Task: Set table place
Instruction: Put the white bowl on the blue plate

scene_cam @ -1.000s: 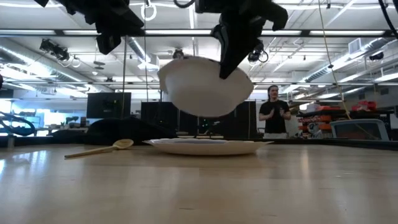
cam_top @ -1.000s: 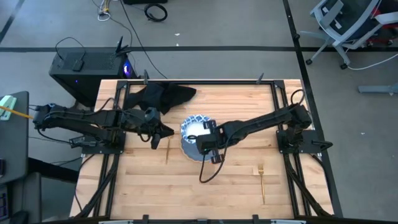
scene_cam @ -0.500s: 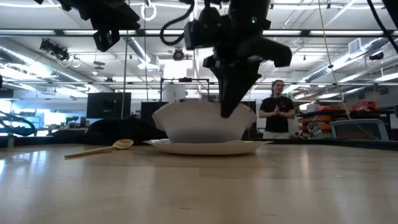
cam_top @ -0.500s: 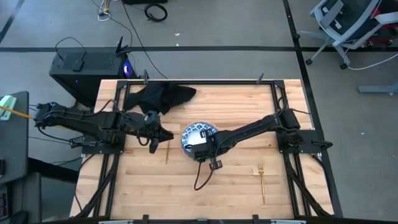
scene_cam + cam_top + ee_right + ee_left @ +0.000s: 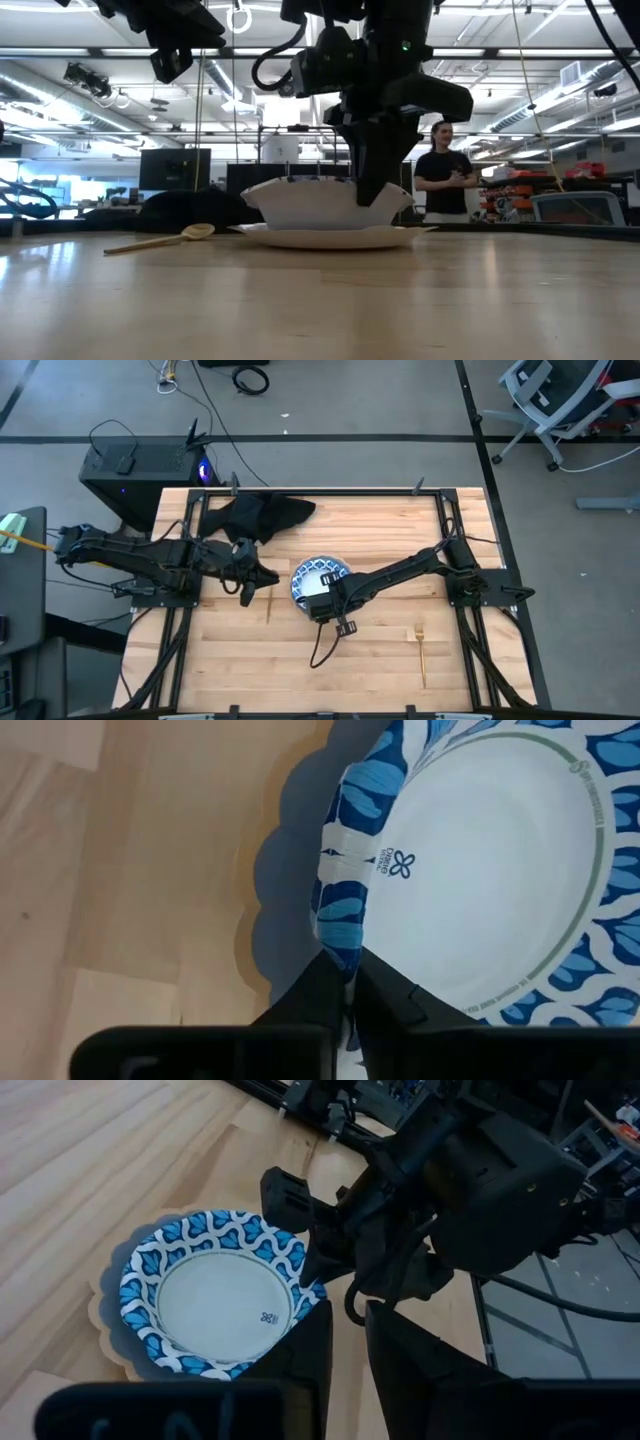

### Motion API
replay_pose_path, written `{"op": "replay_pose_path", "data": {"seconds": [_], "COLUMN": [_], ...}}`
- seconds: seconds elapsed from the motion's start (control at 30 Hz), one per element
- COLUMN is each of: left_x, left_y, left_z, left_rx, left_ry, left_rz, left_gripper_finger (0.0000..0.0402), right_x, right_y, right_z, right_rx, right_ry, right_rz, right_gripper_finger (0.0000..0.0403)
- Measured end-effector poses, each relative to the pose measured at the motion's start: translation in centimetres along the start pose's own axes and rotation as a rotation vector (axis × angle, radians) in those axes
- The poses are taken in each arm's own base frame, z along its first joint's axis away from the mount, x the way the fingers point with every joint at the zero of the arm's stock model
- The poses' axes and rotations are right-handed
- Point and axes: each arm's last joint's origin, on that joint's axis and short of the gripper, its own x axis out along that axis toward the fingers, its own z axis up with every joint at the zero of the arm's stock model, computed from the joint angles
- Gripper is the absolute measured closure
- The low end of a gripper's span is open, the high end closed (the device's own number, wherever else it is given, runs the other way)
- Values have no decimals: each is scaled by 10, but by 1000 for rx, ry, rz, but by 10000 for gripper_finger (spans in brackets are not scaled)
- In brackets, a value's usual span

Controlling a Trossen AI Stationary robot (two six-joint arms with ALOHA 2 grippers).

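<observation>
Right gripper (image 5: 325, 598) is clamped on the dish (image 5: 318, 577) rim over the plate (image 5: 330, 236); spoon (image 5: 160, 239) and napkin (image 5: 255, 514) are seen alongside.

Light-wood table (image 5: 370, 660) with plate (image 5: 325, 236), spoon (image 5: 160, 240), fork (image 5: 421, 653), black napkin (image 5: 258, 514).

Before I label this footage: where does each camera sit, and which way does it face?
High: overhead, straight down on the table, both arms.
Low: table height, across to the dish; arms overhead.
Left wrist: past the left claw at the dish.
Right wrist: right claw pinching the dish rim.
All four share the dish.
</observation>
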Motion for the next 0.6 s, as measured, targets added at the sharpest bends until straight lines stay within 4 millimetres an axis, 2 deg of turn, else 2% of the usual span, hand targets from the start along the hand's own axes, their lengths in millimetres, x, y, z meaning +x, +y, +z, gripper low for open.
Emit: {"op": "replay_pose_path", "data": {"seconds": [0.3,0.6], "left_x": [0,0], "left_y": [0,0], "left_z": [0,0], "left_rx": [0,0], "left_ry": [2,3], "left_rz": [2,2], "left_gripper_finger": [333,330], "right_x": [1,1], "right_y": [0,0], "right_z": [1,1], "right_rx": [29,31], "right_ry": [-9,-8], "right_rz": [0,0], "right_gripper_finger": [352,280]}}
